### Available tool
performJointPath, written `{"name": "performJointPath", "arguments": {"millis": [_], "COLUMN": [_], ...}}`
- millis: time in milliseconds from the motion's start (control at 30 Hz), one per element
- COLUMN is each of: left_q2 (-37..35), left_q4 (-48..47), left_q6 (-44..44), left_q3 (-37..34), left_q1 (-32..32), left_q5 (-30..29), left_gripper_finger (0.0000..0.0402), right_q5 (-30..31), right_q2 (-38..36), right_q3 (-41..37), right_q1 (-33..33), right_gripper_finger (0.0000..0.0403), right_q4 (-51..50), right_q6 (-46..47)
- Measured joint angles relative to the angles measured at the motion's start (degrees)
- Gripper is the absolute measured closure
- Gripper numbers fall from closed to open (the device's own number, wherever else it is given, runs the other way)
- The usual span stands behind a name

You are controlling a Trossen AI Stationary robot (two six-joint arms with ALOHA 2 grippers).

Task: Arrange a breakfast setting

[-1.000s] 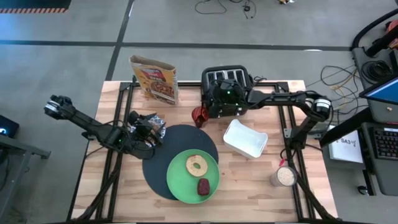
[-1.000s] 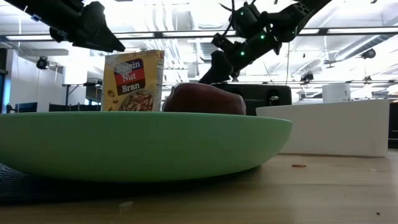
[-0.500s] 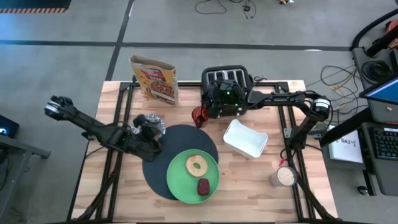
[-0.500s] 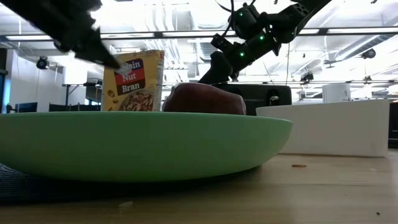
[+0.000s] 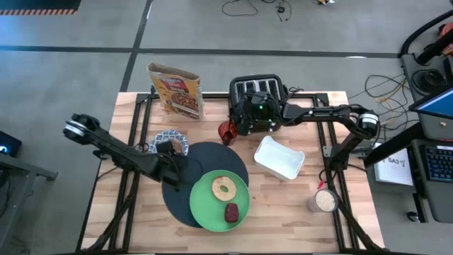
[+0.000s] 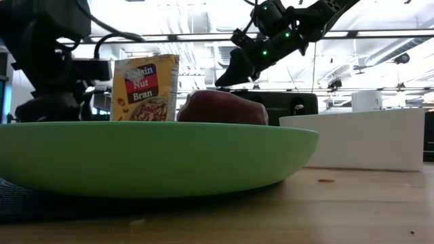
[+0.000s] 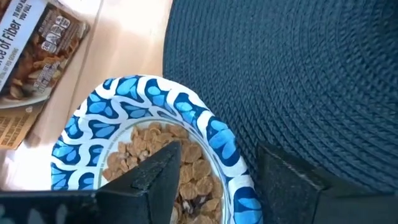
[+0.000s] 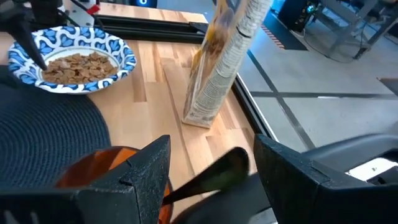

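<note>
Our left hand straddles the cereal-filled bowl's rim by the mat's edge near the table's left side, fingers parted, closing; a tilt spills cereal.

The light wooden plank tabletop stands on a smooth grey concrete floor crossed by dark seam lines. Loose black cables lie on it, and long bright ceiling lights glare overhead.

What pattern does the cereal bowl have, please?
Blue-and-white swirls on the bowl, clearest in the left wrist view.
</note>
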Motion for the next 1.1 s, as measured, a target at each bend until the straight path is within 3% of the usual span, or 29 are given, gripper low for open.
{"name": "performJointPath", "arguments": {"millis": [200,700,1100], "left_q2": [2.0,2.4,2.4], "left_q4": [0.0,-0.1,0.5], "left_q6": [-1.3,-1.8,-1.7], "left_q3": [0.0,0.3,6.1], "left_q1": [0.0,0.0,-1.6], "left_q5": [-0.1,0.2,0.6], "left_gripper_finger": [0.0233,0.0362,0.038], "right_q5": [0.0,0.0,0.0], "right_q2": [-0.7,-2.1,-2.2], "right_q3": [0.0,0.0,0.0], "right_q1": [0.7,1.1,1.5], "right_gripper_finger": [0.0184,0.0184,0.0184], "right_q4": [-0.2,-0.3,-0.8], "right_q6": [-0.4,-0.9,-0.9]}}
